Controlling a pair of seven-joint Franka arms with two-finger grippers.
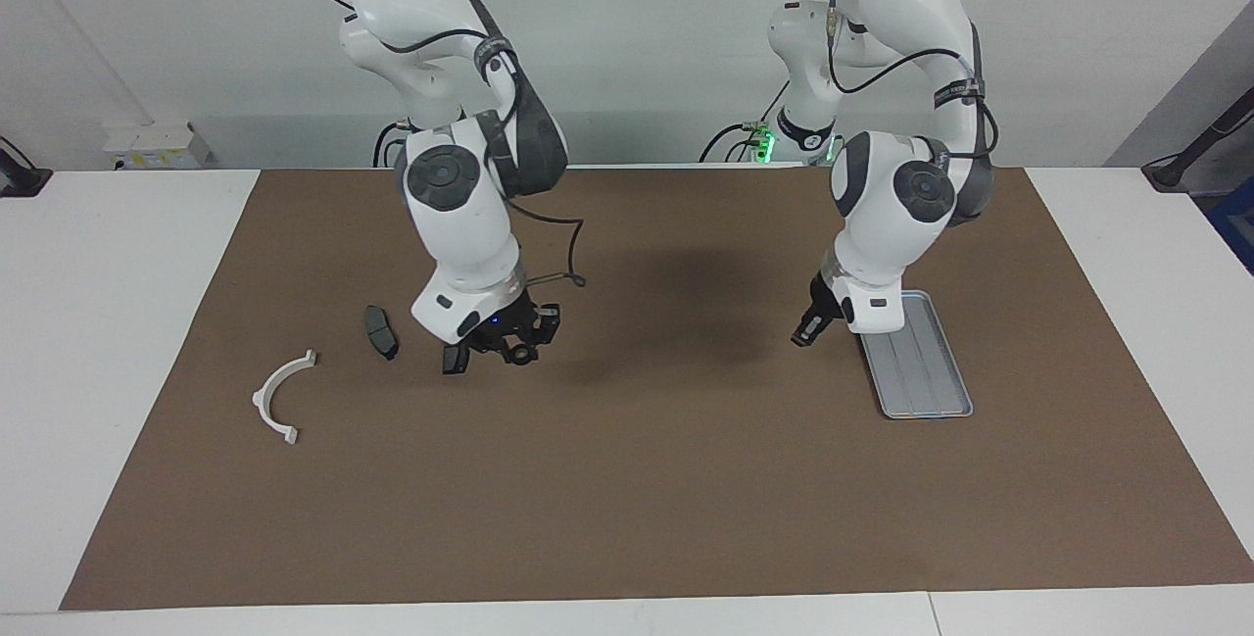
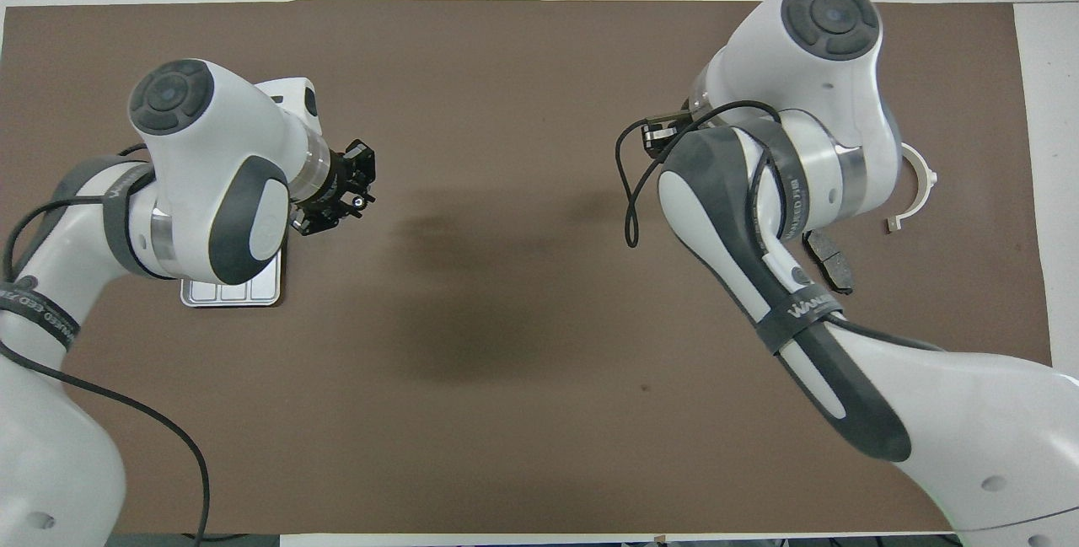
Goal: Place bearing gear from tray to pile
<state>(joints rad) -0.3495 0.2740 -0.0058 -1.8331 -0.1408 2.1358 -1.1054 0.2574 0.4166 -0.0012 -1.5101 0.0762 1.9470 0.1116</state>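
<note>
Bearing gear [image 1: 520, 354] gripped in right gripper [image 1: 516, 347], over brown mat [image 1: 627, 479] beside brake pads [image 1: 381, 331] and white bracket [image 1: 279, 397]. Left gripper [image 1: 805, 331] closed on a small thing, beside tray [image 1: 921, 371].

We saw a white table [image 1: 118, 322] carrying a broad brown mat [image 1: 627, 479] over most of its top. A plain pale wall [image 1: 666, 28] rose along the table's edge. A white socket box [image 1: 152, 146] sat low against it. Soft shadows [image 2: 472, 294] fell across the middle of the mat.
</note>
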